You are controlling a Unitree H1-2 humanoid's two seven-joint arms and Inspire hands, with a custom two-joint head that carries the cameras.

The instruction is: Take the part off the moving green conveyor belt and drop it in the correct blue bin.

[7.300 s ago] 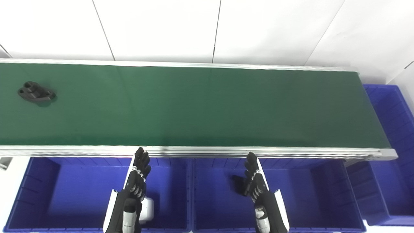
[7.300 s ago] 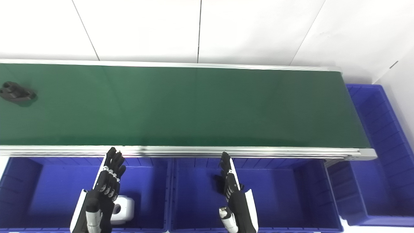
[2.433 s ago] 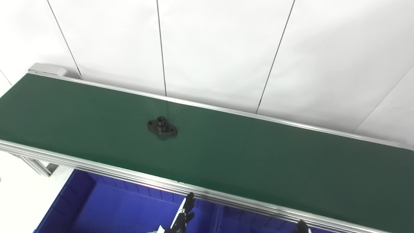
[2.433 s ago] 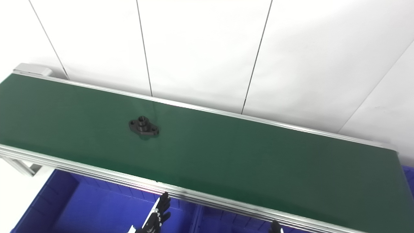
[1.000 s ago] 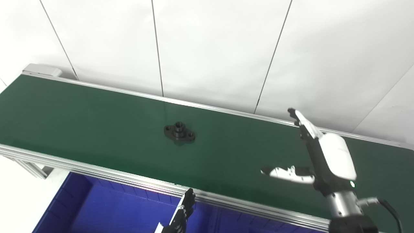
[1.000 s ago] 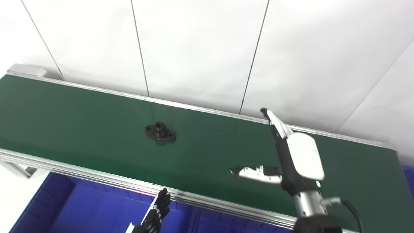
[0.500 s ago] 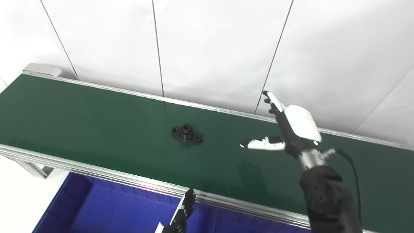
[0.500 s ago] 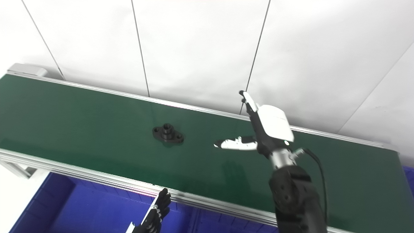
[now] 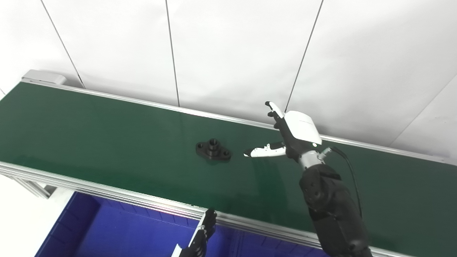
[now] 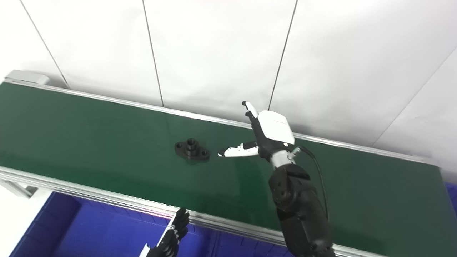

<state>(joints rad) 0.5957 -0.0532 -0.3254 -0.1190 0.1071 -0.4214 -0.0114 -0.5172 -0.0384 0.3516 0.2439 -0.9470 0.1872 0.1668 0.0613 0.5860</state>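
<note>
A black flanged part (image 9: 213, 150) with a raised hub and two bolt holes lies flat on the green conveyor belt (image 9: 107, 135), near the belt's middle. My right hand (image 9: 285, 134) hovers over the belt just right of the part, open, thumb pointing at it with a small gap between, fingers raised toward the far rail. Nothing is in that hand. My left hand (image 9: 200, 239) shows only its fingers at the bottom edge, straight and close together, over a blue bin (image 9: 117, 232) below the belt's near rail.
The belt runs from upper left to lower right between silver rails (image 9: 107, 194). A white panelled wall (image 9: 232, 53) stands right behind it. Blue bins sit under the near rail; only their top parts show. The belt's left end housing (image 9: 43, 76) is at the far left.
The part has ridden the belt rightward. My right hand rose from the bins, reached across the belt and moved left, closing on the part. The camera swung left earlier.
</note>
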